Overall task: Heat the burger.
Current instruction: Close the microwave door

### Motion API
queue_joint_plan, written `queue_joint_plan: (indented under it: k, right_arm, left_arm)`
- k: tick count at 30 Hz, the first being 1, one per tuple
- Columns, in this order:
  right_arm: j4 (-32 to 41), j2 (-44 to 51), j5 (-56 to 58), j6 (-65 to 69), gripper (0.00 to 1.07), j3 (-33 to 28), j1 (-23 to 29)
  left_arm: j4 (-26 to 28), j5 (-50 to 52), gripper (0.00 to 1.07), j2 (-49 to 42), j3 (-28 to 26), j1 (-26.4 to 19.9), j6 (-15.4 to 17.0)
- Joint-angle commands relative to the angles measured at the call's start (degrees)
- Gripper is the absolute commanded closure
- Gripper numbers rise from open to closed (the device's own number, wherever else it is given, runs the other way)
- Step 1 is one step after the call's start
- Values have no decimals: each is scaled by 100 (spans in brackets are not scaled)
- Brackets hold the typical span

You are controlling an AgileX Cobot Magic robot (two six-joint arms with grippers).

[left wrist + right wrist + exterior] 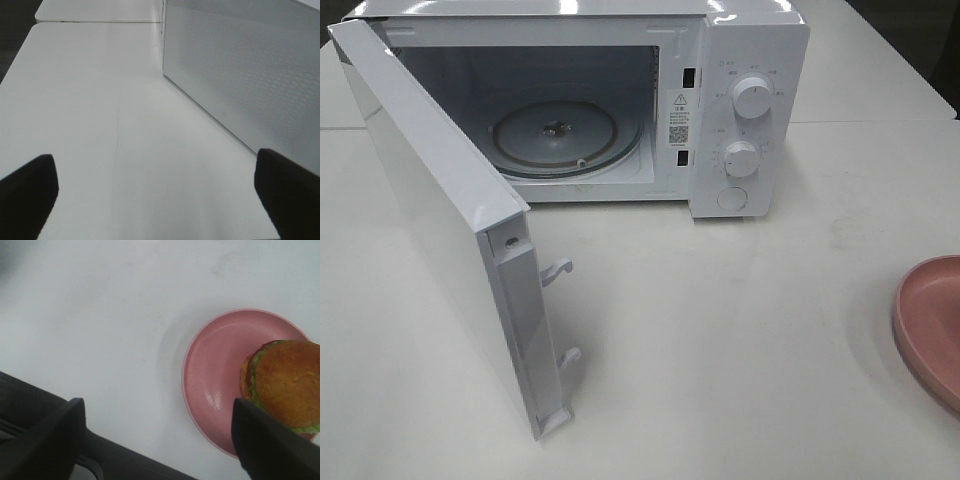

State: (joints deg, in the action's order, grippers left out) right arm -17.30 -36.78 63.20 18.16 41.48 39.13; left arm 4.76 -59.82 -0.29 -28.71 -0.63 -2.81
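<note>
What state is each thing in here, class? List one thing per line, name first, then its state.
Microwave door: swung wide open.
Turntable: bare, nothing on it.
Burger: upright on the plate, off-centre, not gripped.
Plate: flat on the table, beside the microwave.
Left gripper: open, holding nothing.
Right gripper: open, above the plate's edge.

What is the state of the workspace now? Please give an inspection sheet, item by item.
Surface: white table, bare between microwave and plate.
Job's things: burger sits off-centre on pink plate; microwave door swung wide open, turntable with nothing on it.
Clutter: nothing seen.
End effectors: left end effector open, high over the table beside the door, holding nothing; right end effector open, above the table next to the plate, holding nothing.
Cables: nothing seen.
Surroundings: second white table behind; dark floor beyond.
</note>
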Motion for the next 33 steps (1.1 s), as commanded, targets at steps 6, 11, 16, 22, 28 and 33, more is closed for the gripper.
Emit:
queue_joint_plan:
  k: [6,11,16,22,28,33]
  right_arm:
    - [235,1049,109,-160,31,-510,-510]
    - [625,1656,97,-561,31,-791,-1220]
    - [974,2189,46,-785,31,-877,-1868]
    - [997,2739,-178,-785,31,-1049,-2384]
    - [1003,3300,-367,-796,31,-1197,-2830]
    - [1003,3690,-367,-796,31,-1197,-3031]
  left_arm:
    - [23,52,7,-132,17,-23,0]
    - [23,52,7,-132,17,-23,0]
    - [23,52,7,-132,17,-23,0]
    - [23,52,7,-132,17,-23,0]
    - [23,52,7,-132,17,-23,0]
    - [23,52,7,-132,17,-23,0]
